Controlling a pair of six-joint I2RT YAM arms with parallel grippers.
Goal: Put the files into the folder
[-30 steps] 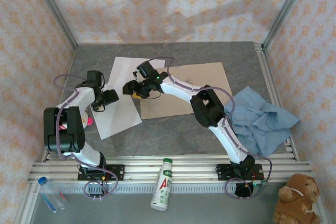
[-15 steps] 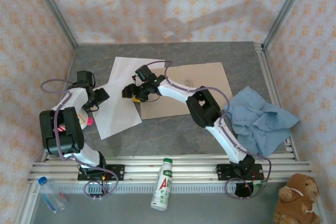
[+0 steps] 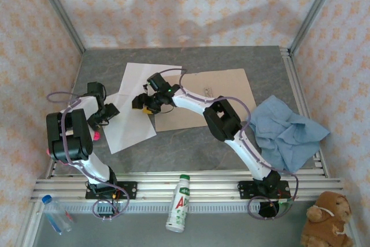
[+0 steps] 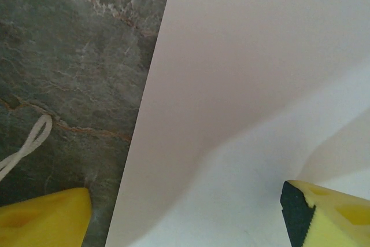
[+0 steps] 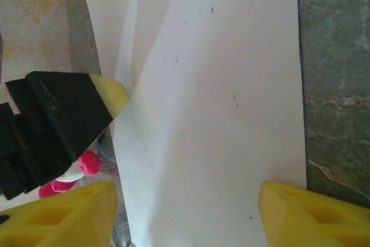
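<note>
While both pairs of fingers stand spread and hold nothing, the step in hand looks like getting a grip on the files (image 3: 132, 130). They lie fanned on the grey tabletop (image 3: 191, 148), left of the folder (image 3: 222, 93).

Nearest, the left gripper (image 4: 185, 218) straddles the sheets' left edge, one yellow pad over stone and one over paper. To do this well it should probably drop low, slide a pad under that edge and pinch both sheets together, since thin paper lying flat gives little to catch. Just beyond, the right gripper (image 5: 188, 215) hovers over the upper sheet with its fingers wide. Pressing the paper down there would likely keep the sheets from skating while the left lifts.

As for containers, a capped white drink bottle (image 3: 179, 203) sits on the near rail and a clear plastic bottle (image 3: 55, 212) lies at the left corner. I cannot tell the contents of either. Farther back, the folder shows its tan face and seems closed, with no sheet seen on it. It will likely need opening first.
</note>
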